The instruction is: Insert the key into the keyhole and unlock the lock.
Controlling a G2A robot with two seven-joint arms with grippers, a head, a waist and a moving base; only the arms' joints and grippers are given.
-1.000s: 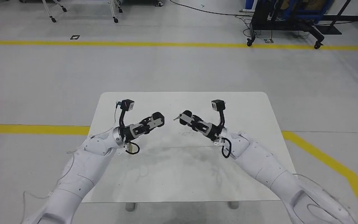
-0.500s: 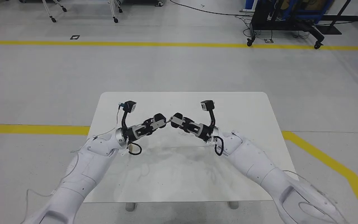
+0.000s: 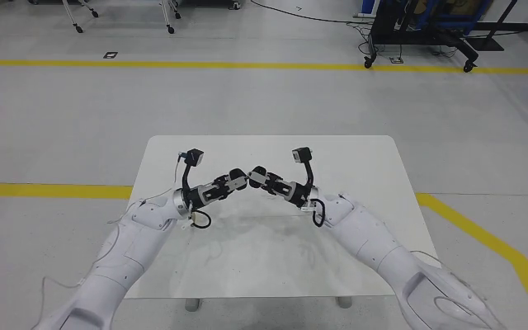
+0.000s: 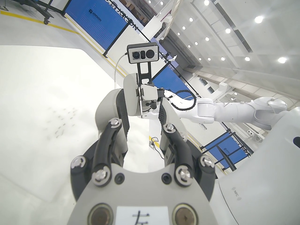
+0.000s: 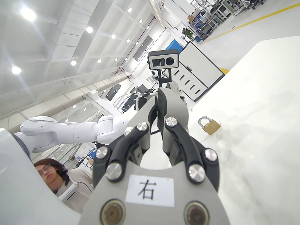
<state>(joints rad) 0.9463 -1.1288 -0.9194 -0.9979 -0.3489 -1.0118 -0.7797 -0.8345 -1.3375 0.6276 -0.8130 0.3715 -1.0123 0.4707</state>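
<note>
A brass padlock (image 5: 209, 126) with a steel shackle lies flat on the white table (image 3: 346, 247), off to the side of the grippers. My two grippers meet tip to tip above the middle of the table. The right gripper (image 3: 257, 176) (image 5: 159, 97) has its fingers pressed together on the key, which sticks out from between the pads. The left gripper (image 3: 235, 177) (image 4: 143, 108) faces it, open, with its fingers (image 4: 121, 111) spread to either side of the right gripper's tip. Both are held off the table surface.
The table's far edge (image 3: 272, 137) lies just beyond the grippers. Each wrist camera stands on a black bracket (image 4: 143, 53) above its gripper. Open tabletop stretches to the front and to both sides of the arms.
Both arms swung inward over the last second. The grippers were a hand's width apart and now meet at the table's middle. The right gripper stayed shut throughout.
</note>
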